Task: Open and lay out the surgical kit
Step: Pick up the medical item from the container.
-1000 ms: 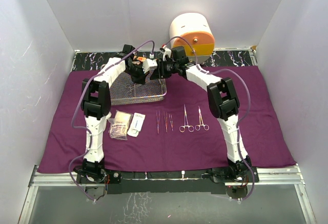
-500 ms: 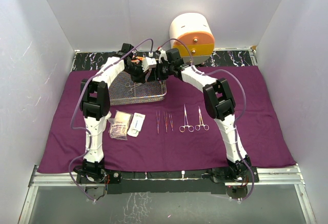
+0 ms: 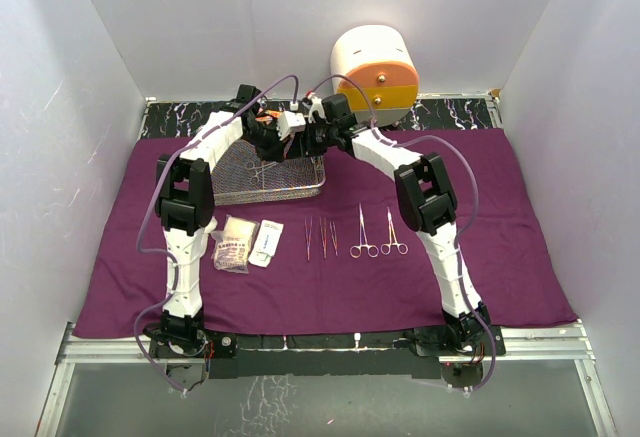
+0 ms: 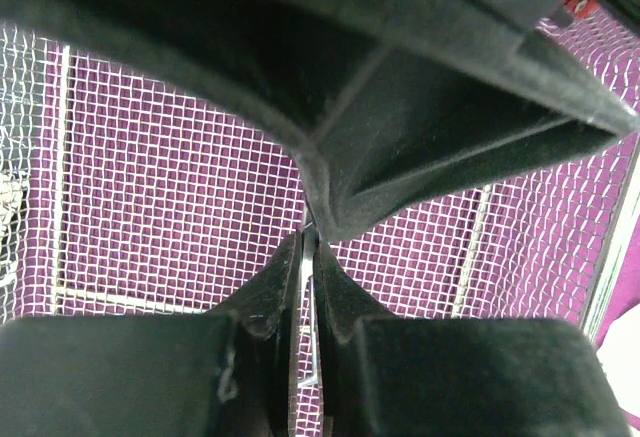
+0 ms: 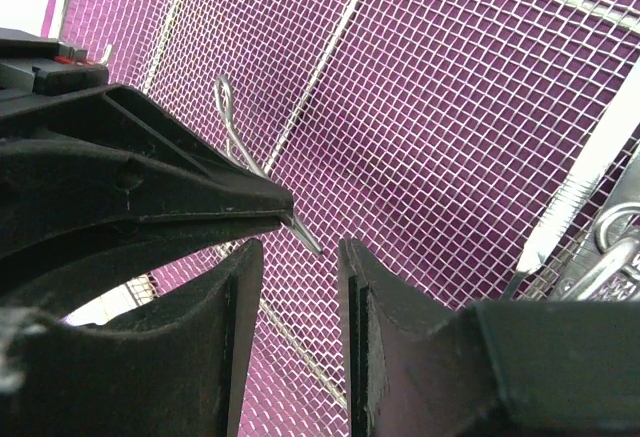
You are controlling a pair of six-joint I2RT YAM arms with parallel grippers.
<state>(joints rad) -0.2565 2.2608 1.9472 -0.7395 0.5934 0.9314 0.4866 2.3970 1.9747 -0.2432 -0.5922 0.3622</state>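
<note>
The silver wire-mesh tray [image 3: 272, 195] sits at the back of the purple cloth [image 3: 520, 237]. Over it my left gripper [image 3: 268, 143] [image 4: 309, 242] is shut on thin metal forceps [image 5: 240, 147]. Their loop hangs toward the mesh and their pointed tip sticks out past the fingers. My right gripper [image 3: 304, 139] [image 5: 298, 252] is open, facing the left one, and the forceps' tip lies just ahead of the gap between its fingers without touching them. More metal instruments [image 5: 570, 207] lie in the tray at the right edge of the right wrist view.
Laid out in a row in front of the tray are two flat packets [image 3: 248, 242], three thin tweezers [image 3: 321, 238] and two ring-handled forceps [image 3: 378, 233]. The white-and-orange drawer cabinet [image 3: 375, 67] stands behind the tray, close to the right arm. White walls enclose the table.
My right gripper has barely moved over the tray, close up to the left gripper, its jaws a little wider. The left gripper has kept its hold and barely shifted.
</note>
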